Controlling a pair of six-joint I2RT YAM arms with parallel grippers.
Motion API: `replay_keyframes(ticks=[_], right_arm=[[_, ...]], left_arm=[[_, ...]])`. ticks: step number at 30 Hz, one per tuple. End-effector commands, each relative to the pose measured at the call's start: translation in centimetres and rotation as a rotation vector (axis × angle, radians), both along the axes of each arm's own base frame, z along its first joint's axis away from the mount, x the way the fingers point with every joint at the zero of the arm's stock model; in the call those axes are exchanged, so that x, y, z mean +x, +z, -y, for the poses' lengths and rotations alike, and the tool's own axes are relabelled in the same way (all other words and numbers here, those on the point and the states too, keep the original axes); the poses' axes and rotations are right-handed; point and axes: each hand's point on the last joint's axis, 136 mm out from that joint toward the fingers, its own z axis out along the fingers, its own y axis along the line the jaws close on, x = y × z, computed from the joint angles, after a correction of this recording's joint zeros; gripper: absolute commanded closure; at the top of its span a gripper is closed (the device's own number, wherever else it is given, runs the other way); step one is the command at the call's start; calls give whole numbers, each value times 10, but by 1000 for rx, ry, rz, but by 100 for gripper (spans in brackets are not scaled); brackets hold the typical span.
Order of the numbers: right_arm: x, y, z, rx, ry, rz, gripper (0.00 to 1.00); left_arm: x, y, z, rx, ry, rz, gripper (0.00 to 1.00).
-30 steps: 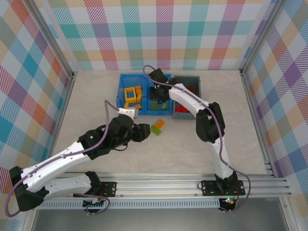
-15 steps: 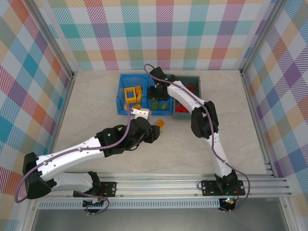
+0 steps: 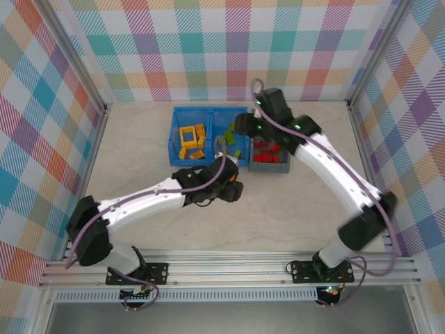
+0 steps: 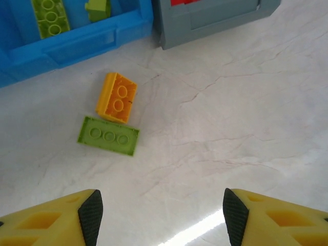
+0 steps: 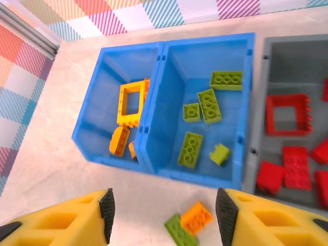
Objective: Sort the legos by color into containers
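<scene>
**Bricks ahead and left of the left fingers**

Table (image 4: 241, 128) lies flat and bare around the last pair. Blue bins (image 4: 77, 46) and grey bin (image 4: 215, 18) stand beyond them. Left gripper (image 4: 159, 215), nearer, is spread and empty. So is the right gripper (image 5: 164, 215), above the bins. Orange brick (image 4: 117, 97) points away from the fingers. Lime green brick (image 4: 108, 135) lies crosswise at its near end.

Three containers: two blue bins (image 5: 200, 178), one grey bin (image 5: 294, 66). Five lime bricks (image 5: 209, 105) inside the right blue one; at its six o'clock, one orange brick (image 4: 118, 97), one green brick (image 4: 108, 135).
</scene>
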Motion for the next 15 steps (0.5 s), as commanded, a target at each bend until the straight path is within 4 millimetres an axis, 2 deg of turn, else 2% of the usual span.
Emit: replay_keyframes(ticks=[1,5,8,11,15], right_arm=[[-43,-25,26,-12,7,-51,39],[-108,-42,59,22,32,-113,33],[-141,-51,76,51,33,-146,30],[-162,-60,81,84,53,-183,29],[-174,-70,80,121,69,-223,29]], left_arm=[[15,-21,1,78,-103,-56,34],[37,-47,4,150,-148,-94,32],[46,-62,10,205,-184,-109,32],[60,-74,10,249,-174,-104,32],[75,-87,9,278,-163,-110,31]])
